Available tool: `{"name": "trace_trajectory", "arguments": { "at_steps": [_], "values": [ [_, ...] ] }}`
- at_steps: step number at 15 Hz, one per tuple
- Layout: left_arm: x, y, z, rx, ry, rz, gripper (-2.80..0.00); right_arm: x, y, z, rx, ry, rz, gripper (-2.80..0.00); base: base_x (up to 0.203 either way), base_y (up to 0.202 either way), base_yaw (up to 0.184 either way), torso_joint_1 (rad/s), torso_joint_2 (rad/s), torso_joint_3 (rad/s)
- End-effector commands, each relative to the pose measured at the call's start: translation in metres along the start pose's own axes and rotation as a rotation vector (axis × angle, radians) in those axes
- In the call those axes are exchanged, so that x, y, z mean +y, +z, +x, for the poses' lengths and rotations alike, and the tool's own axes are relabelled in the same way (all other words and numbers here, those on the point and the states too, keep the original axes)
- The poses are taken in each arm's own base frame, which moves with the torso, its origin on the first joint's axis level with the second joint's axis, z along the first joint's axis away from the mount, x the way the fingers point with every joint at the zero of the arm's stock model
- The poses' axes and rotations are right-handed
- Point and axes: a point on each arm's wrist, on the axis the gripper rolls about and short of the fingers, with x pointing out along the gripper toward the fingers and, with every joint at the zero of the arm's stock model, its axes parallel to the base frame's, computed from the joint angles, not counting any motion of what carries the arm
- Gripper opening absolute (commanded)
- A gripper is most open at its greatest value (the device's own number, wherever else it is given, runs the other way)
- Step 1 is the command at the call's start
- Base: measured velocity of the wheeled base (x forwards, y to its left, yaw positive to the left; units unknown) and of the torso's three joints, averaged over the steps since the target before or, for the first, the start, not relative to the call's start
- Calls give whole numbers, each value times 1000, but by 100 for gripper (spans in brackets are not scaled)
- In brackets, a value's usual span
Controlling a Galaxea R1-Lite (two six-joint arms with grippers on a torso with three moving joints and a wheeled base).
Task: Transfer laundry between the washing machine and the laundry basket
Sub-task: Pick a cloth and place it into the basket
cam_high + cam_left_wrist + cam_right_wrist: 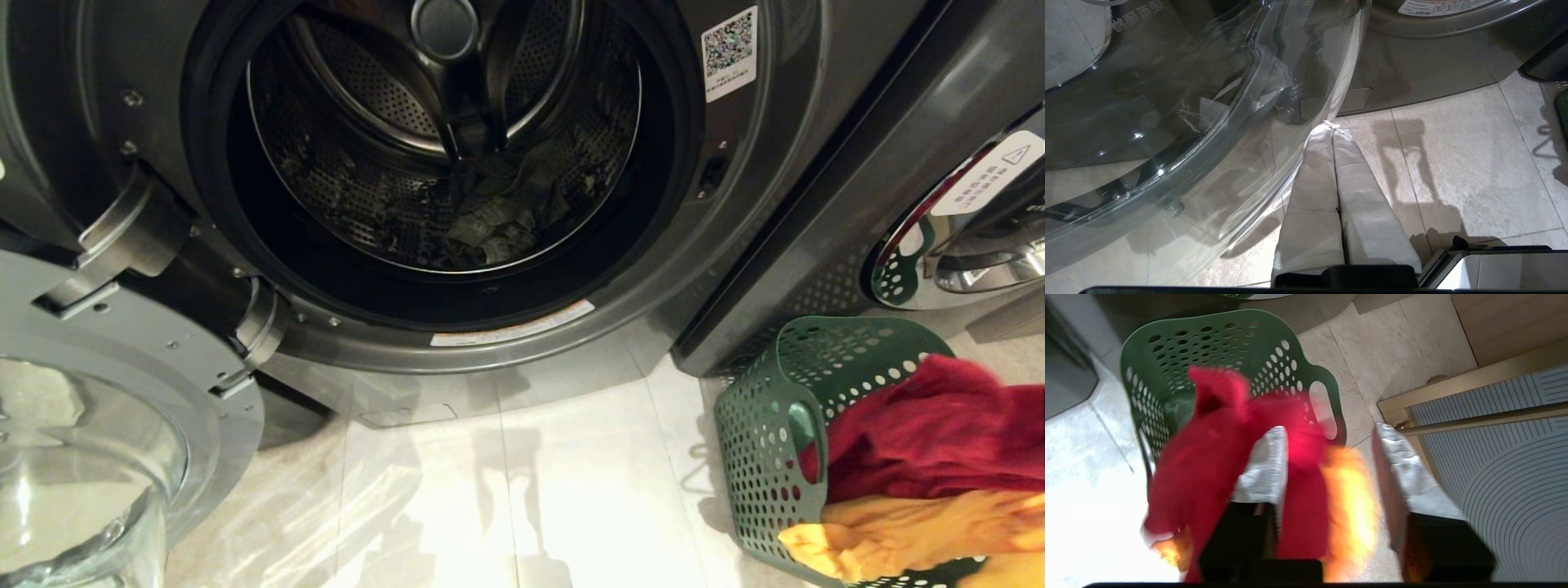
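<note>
The washing machine (pixel 735 245) stands with its door swung open, and a dark olive-green garment (pixel 498 216) lies low in the drum. At the lower right the green laundry basket (pixel 767 425) has a red cloth (pixel 931 433) and an orange-yellow piece (pixel 898 535) draped over its rim. Over the basket (pixel 1180 339) my right gripper (pixel 1331 430) is open. The red cloth (pixel 1200 457) and the orange piece (pixel 1349 498) hang loose between and around its fingers. My left gripper (pixel 1332 127) is shut and empty, low beside the glass door (pixel 1167 102).
The open door with its glass bowl (pixel 82 457) juts out at the lower left. A second machine (pixel 963 229) stands behind the basket. A gold-framed striped panel (pixel 1494 437) runs beside the basket. Pale floor tiles (pixel 531 490) lie in front of the machine.
</note>
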Motion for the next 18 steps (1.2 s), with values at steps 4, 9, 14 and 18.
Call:
{"name": "trace_trajectory", "arguments": {
  "at_steps": [4,9,14,18],
  "values": [
    [0,-1,0,4,-1,1,-280,8,-1,36,87,-13,-8,0,0,0,0,0,0,0],
    [0,-2,0,7,-2,5,-280,7,6,21,28,287,-51,-280,0,0,0,0,0,0],
    [0,-2,0,5,-1,2,-280,9,6,19,-6,405,-185,-280,0,0,0,0,0,0],
    [0,-1,0,5,-1,2,-280,9,8,17,-32,422,-248,-280,0,0,0,0,0,0]
  ]
}}
